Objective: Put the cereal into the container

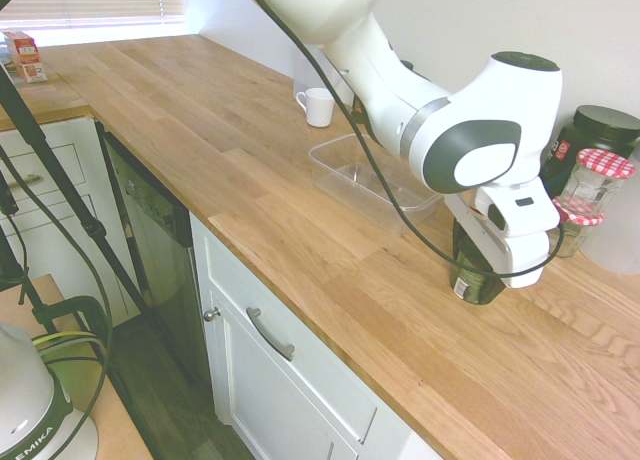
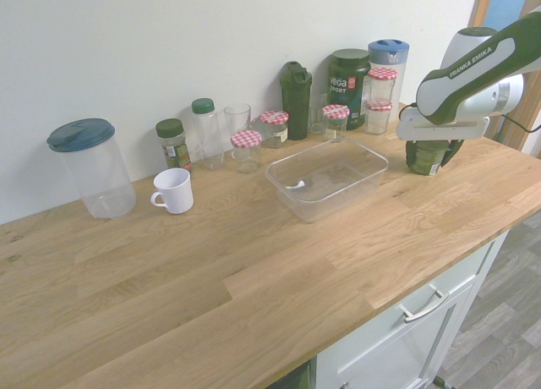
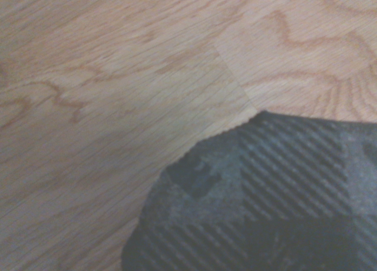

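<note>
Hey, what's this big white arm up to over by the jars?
The arm has its gripper down around a small green jar on the wooden counter. The jar isn't in the clear tub; that sits beside it, with just a small white item visible inside.

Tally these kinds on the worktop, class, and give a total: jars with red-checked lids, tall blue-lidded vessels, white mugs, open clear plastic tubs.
Red-checked-lid jars: 5
Blue-lidded vessels: 2
White mug: 1
Open clear tub: 1
Total: 9
</note>
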